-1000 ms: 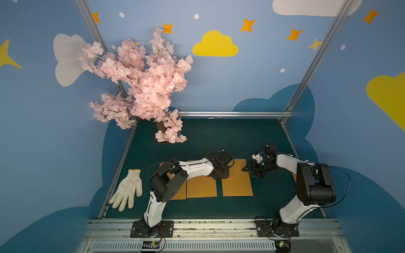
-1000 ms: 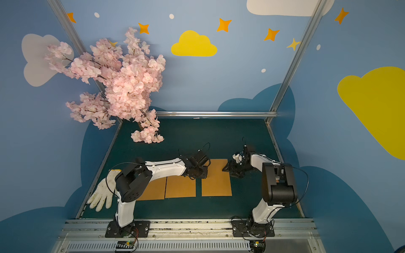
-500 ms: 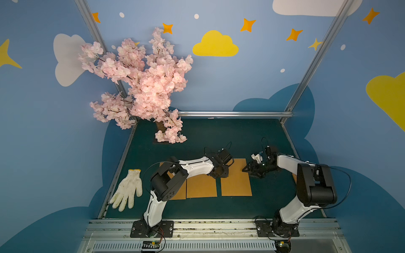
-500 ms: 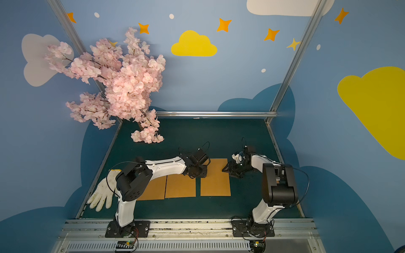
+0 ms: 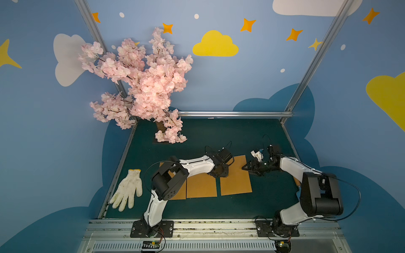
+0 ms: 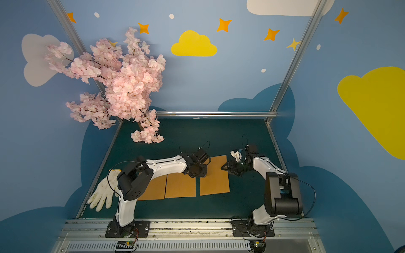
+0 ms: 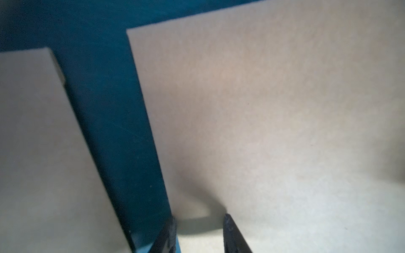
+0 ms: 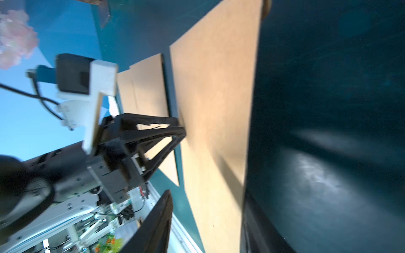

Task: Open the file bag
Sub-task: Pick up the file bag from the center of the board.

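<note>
Left wrist view is showing the left gripper pressing down on the kraft file bag. Its jaws are standing a little apart with only bare paper between them, gripping nothing. One tip is sitting right at the bag's edge, beside the green mat.

In both top views the bag is lying flat on the mat as the rightmost of three brown pieces. The middle kraft piece is lying just beside it and the leftmost kraft piece is partly hiding under the left arm.

The right gripper is reaching in low at the bag's opposite edge. Its jaws are gaping around that edge, one finger staying clear above the paper and the other lying down at mat level, so nothing is being pinched.

A white work glove is lying on the mat's left side, and a cherry blossom tree is standing in the far left corner.
</note>
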